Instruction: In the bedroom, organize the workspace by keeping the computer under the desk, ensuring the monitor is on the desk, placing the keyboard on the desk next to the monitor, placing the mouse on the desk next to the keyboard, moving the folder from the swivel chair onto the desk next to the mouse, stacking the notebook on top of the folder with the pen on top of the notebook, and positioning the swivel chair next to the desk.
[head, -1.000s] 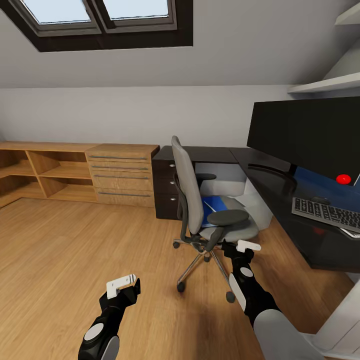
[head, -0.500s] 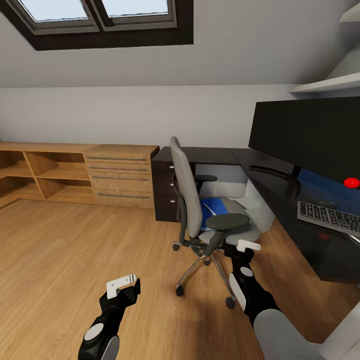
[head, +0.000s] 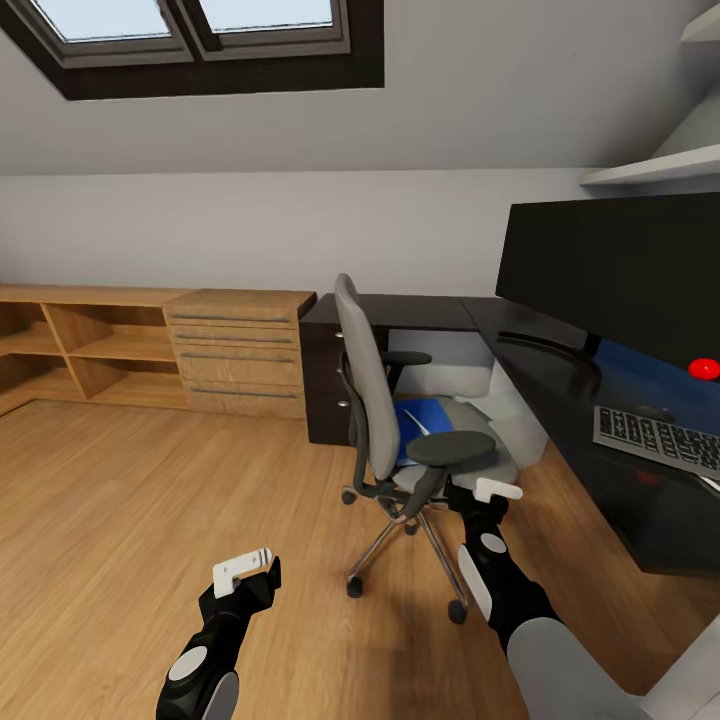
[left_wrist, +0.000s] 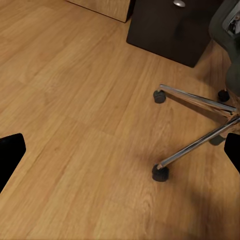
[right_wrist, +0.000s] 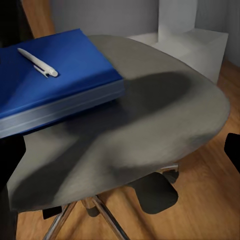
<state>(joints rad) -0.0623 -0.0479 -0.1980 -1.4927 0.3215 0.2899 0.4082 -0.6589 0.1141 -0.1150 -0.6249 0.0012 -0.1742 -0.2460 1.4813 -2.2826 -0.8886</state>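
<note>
Head view shows the swivel chair (head: 400, 420) standing on the wood floor (head: 130, 500) beside the dark worktop (head: 560, 370). On the worktop sit the big black monitor (head: 610, 270), the keyboard (head: 655, 437) and the dark mouse behind it.

On the chair seat lies a blue book-shaped thing, which I take to be the folder (right_wrist: 50, 85). A white pen (right_wrist: 37, 62) rests on top of it. I cannot tell if the notebook is part of that blue pile.

The right pincer (head: 492, 495) is low, just by the near edge of the chair seat, below the armrest (head: 450, 448). Its two dark fingertips sit far apart at the sides of the right wrist view, so it is spread wide and holds nothing. The left pincer (head: 243, 567) hangs over bare floor, well apart from the chair. Its tips are also wide apart and it holds nothing. It looks down at the chair's shiny legs (left_wrist: 195, 120) and little wheels.

The right arm is much nearer the folder. The folder lies ahead of the right pincer, across the seat toward the chair back, with its long side running slantwise away from the pincer. I think the next job is to reach over the seat and take the folder by its near edge. The pen could roll off if the folder tips.
</note>
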